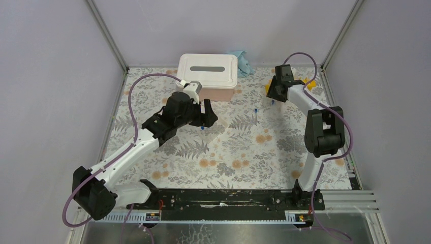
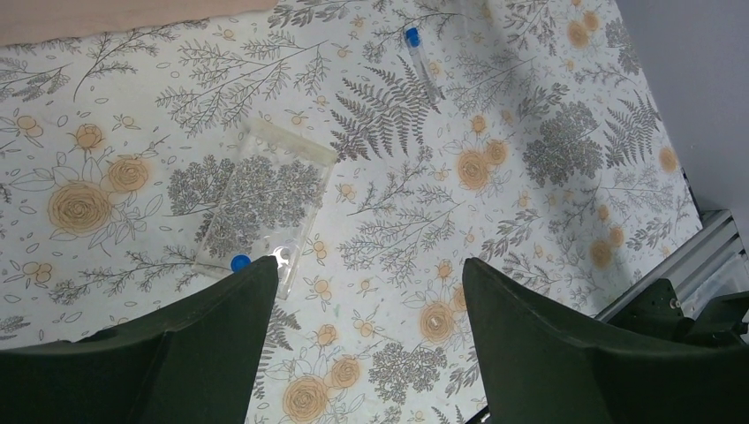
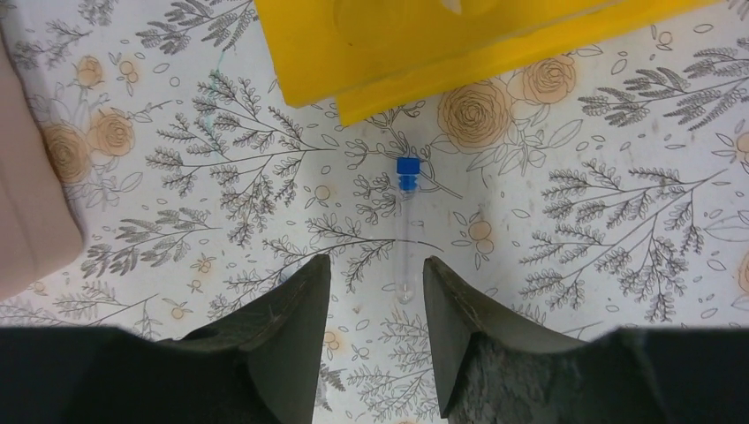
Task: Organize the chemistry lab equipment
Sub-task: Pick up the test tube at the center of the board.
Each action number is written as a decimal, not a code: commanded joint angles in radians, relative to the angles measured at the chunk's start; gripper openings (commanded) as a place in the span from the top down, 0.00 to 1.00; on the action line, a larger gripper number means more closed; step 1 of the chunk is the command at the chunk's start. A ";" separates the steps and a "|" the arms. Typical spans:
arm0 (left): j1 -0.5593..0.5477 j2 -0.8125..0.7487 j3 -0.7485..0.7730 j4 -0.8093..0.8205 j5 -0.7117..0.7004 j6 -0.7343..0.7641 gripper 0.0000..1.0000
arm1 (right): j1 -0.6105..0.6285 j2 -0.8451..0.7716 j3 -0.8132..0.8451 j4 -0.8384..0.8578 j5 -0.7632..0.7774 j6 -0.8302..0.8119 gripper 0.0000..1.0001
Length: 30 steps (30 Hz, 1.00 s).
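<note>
a tiny blue-capped clear tube [image 3: 406,231] lies flat on the floral table cover [image 3: 618,221] at the far right, just near of the yellow test-tube rack [image 3: 424,53], its clear end between the parted fingers of the right gripper [image 3: 377,265], which grips nothing. the left gripper [image 2: 369,265], jaws wide apart and empty, hangs over a clear flat plastic piece [image 2: 265,199] farther left, a second capped tube [image 2: 422,64] well apart from it. light, slick and likely to roll, the tube looks best pinched gently across its mid-body.

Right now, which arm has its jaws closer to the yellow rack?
Right. The right arm holds its jaws just short of the yellow rack, over a blue-capped tube lying beside it. The left arm is far off, by the white box.
</note>
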 commanded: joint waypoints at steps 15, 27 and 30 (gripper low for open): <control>0.008 0.049 0.034 0.031 -0.030 0.038 0.15 | 0.032 0.179 0.121 -0.078 0.078 -0.075 0.50; 0.017 0.070 0.027 0.057 -0.032 0.032 0.15 | 0.032 0.242 0.131 -0.098 0.055 -0.089 0.59; 0.018 0.074 0.029 0.058 -0.033 0.032 0.15 | 0.032 0.248 0.123 -0.103 0.040 -0.090 0.76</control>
